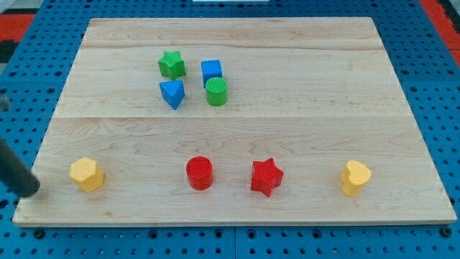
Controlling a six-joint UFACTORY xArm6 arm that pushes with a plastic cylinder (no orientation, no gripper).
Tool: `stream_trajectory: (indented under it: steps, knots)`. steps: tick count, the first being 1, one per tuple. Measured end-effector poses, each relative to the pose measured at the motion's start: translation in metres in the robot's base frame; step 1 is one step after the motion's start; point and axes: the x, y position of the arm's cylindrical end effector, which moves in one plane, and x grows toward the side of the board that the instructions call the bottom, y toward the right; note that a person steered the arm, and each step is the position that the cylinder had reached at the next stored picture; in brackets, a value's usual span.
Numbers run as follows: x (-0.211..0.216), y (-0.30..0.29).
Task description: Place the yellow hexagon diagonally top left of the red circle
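Note:
The yellow hexagon (87, 173) lies near the board's bottom left corner. The red circle (199, 173) lies to its right, at about the same height in the view. My tip (29, 191) is at the board's left edge, just left of and slightly below the yellow hexagon, a short gap apart from it. The rod runs up and off the view's left side.
A red star (267, 176) lies right of the red circle. A yellow heart-like block (355, 177) lies at the bottom right. A green star (172, 65), blue cube (211, 70), blue triangle (172, 93) and green cylinder (216, 91) cluster at the upper middle.

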Motion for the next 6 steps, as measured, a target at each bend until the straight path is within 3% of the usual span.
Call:
stream_trajectory:
  steps: [2, 3, 4, 5, 6]
  knots:
    - [-0.026, 0.114]
    - [-0.044, 0.133]
    - [-0.025, 0.078]
    - [-0.034, 0.052]
    - [-0.067, 0.092]
